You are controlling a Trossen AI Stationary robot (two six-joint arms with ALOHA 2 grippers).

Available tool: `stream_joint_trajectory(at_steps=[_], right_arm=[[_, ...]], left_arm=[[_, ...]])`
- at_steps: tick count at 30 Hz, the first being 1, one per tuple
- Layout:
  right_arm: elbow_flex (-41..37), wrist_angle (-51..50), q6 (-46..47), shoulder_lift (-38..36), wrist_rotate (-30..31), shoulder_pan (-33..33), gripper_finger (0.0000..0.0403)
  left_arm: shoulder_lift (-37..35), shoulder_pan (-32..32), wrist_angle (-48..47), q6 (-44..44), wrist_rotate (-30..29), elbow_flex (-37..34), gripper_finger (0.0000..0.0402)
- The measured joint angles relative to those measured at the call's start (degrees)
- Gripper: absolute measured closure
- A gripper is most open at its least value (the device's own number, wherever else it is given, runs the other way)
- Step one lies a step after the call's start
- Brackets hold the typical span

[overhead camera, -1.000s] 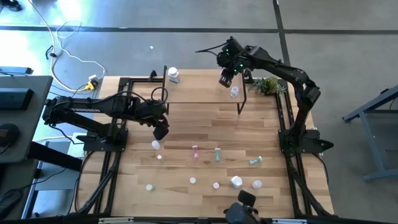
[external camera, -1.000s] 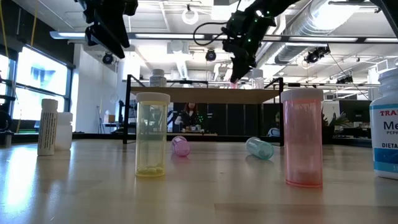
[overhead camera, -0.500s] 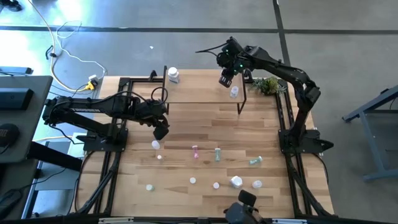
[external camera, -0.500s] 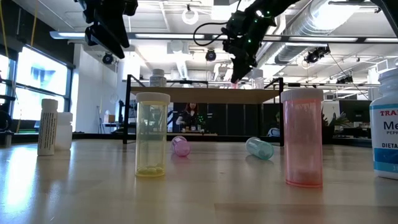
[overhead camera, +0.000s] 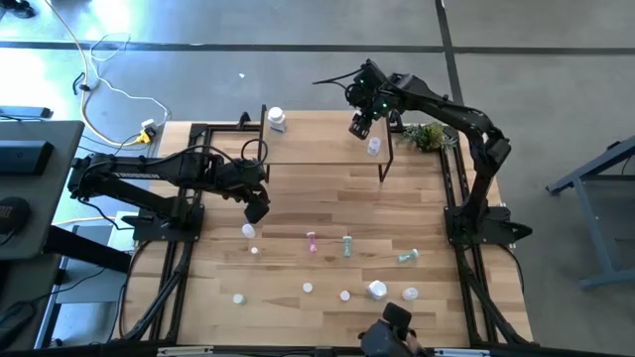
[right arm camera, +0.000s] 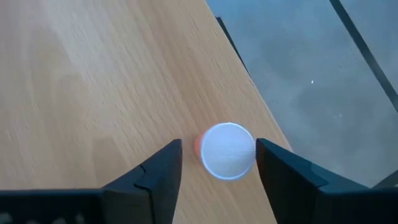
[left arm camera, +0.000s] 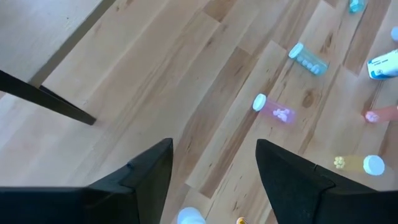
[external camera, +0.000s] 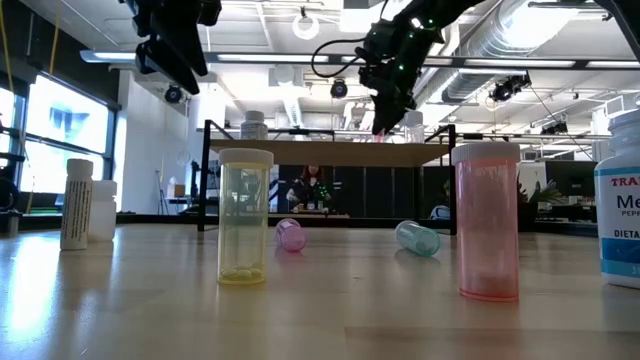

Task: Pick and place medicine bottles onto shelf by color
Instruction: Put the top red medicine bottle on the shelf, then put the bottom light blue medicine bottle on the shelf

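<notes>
The shelf (overhead camera: 317, 149) stands at the table's far side on thin black legs. A pink bottle with a white cap (right arm camera: 229, 151) stands upright on its right end, close to the board's edge (overhead camera: 374, 147). My right gripper (right arm camera: 217, 163) hovers open over it, one finger on each side of the cap. A white bottle (overhead camera: 277, 120) stands on the shelf's far left part. My left gripper (overhead camera: 256, 209) hangs open above the table's left middle, nothing between its fingers (left arm camera: 214, 168). Several small bottles lie and stand on the table's near half.
A white-capped bottle (overhead camera: 248, 230) stands just near of my left gripper. Pink (overhead camera: 313, 241), green (overhead camera: 346, 245) and teal (overhead camera: 407, 257) bottles lie mid-table. A wide white jar (overhead camera: 377, 290) stands at the near edge. A plant sprig (overhead camera: 429, 135) lies right of the shelf.
</notes>
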Motion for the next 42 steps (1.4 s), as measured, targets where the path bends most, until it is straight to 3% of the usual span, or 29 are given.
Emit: stream_joint_trajectory(at_steps=[8,22,33,42], right_arm=[[0.0,-0.3,1.6,-0.9,0.0,0.0,0.0206],[0.1,-0.3,3.9,-6.9,0.1,0.0,0.0206],[0.1,-0.9,6.9,-11.9,0.1,0.0,0.0206],[0.1,-1.9,10.4,-16.2,-0.1,1.7,0.0206]], left_arm=[[0.0,0.0,-0.5,-0.3,0.0,0.0,0.0151],[0.0,-1.2,-0.5,1.6,3.1,0.0,0.0153],[0.0,-10.1,-2.2,1.7,5.4,0.0,0.0154],[0.0,-23.0,-5.2,-3.9,5.7,0.0,0.0154]])
